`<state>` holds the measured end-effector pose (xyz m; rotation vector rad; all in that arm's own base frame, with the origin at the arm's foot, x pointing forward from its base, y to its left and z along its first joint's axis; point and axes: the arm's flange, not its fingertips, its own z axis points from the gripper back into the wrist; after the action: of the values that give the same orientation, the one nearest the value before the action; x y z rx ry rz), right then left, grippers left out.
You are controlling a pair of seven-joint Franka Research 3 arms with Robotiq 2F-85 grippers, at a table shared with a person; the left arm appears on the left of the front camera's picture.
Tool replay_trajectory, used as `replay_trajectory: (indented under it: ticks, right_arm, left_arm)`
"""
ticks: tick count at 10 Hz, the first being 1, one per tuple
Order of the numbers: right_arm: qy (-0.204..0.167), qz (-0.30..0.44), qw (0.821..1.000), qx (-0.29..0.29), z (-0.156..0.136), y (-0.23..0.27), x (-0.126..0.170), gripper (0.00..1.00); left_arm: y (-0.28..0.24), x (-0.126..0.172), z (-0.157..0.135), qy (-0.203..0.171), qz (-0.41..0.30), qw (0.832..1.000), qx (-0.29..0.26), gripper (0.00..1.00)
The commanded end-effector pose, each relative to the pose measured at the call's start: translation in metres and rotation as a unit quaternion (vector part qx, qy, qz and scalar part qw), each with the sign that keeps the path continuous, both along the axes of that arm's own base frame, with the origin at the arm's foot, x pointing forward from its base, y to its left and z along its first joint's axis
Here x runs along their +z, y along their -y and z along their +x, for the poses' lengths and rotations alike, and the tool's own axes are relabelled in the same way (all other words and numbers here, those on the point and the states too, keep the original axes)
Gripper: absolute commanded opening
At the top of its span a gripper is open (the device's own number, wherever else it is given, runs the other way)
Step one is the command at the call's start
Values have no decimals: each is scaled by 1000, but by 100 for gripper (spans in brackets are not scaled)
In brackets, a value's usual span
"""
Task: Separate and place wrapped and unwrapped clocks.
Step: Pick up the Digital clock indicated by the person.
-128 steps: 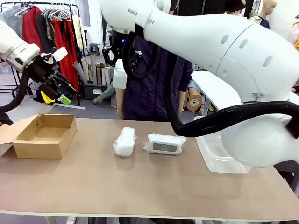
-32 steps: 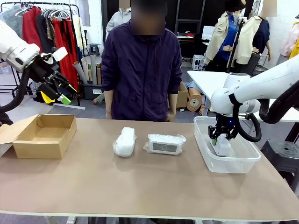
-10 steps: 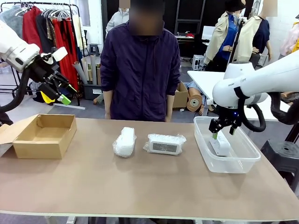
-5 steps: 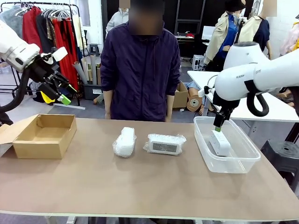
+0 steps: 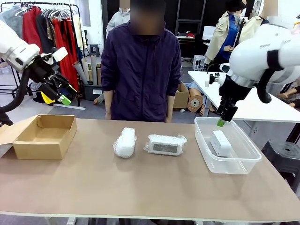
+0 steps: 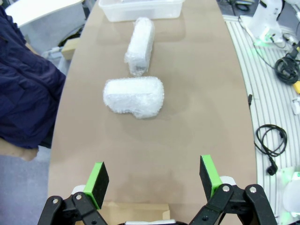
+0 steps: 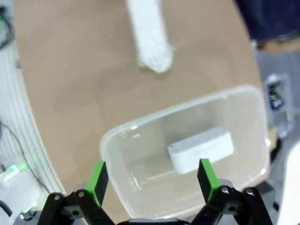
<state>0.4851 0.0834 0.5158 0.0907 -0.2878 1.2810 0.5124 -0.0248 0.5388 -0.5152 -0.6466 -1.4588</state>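
Front view: the brown counter [image 5: 140, 187] spanned the frame, with a person in a dark jacket [image 5: 140, 70] standing at its 12 o'clock edge. An open cardboard box [image 5: 37, 151] sat at 9 o'clock and a clear plastic tub [image 5: 228, 166] at 3 o'clock. Near the centre lay two bubble-wrapped clocks just beside each other and apart. The rounder bundle [image 5: 125, 142] was toward 9 o'clock and the flatter one [image 5: 165, 144], its grey screen showing through the wrap, toward 3 o'clock. The bare white clock [image 5: 221, 143] lay inside the tub.

The right gripper [image 5: 223, 119] hung above the tub's far rim, jaws wide and empty, and its wrist view looked down on the bare clock between the green pads. The left gripper [image 5: 65, 93] was high above the box, also spread wide and holding nothing.

The unwrapped clock looked sorted; the wrapped pair probably belonged in the box. The left arm sat nearer. A good pick would drop squarely over the rounder bundle and close across its narrow sides, firmly since bubble wrap gives and slips. It should then lift clear before swinging to 9 o'clock, without nudging the neighbour.
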Motion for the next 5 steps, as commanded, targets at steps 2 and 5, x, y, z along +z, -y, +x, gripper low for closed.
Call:
replay_trajectory:
  ticks: [2,5]
  right_arm:
    - [-56,103,991,64,11,32,21,100]
    - [-95,179,974,105,40,50,41,100]
  left_arm:
    - [-2,1,-1,3,-2,1000,-6,100]
    - [-2,1,-1,3,-2,1000,-6,100]
